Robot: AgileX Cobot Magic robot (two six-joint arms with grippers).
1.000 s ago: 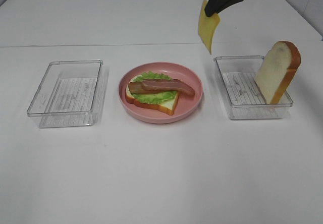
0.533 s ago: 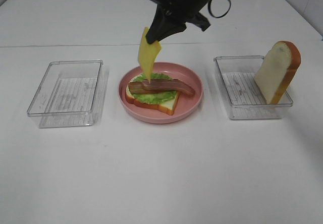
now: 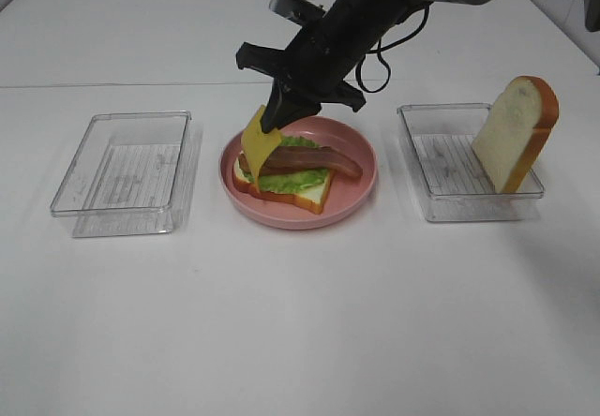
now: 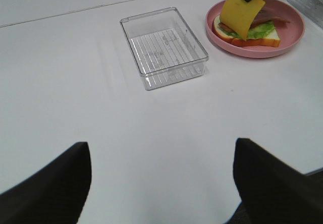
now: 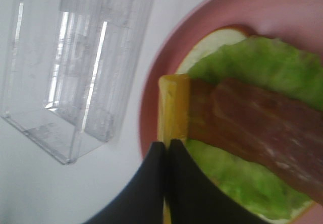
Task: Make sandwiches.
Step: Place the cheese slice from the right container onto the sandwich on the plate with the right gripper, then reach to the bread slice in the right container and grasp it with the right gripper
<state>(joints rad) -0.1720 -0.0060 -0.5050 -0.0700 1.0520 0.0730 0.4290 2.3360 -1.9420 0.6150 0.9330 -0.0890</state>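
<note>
We see the right gripper [image 3: 278, 116] pinching a yellow cheese slice [image 3: 255, 140] at the pink plate's [image 3: 361, 174] ten o'clock edge, its lower end hanging over the bacon strips [image 3: 305, 160], lettuce [image 3: 281, 179] and bread slice [image 3: 309, 194].

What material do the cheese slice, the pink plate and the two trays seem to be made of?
Cheese slice: probably soft plastic or foam, matte; it hangs as one thick, even sheet.
Pink plate: likely hard plastic, smooth with a faint sheen.
Left tray and right tray: clear rigid plastic, glossy; the table shows through.
</note>
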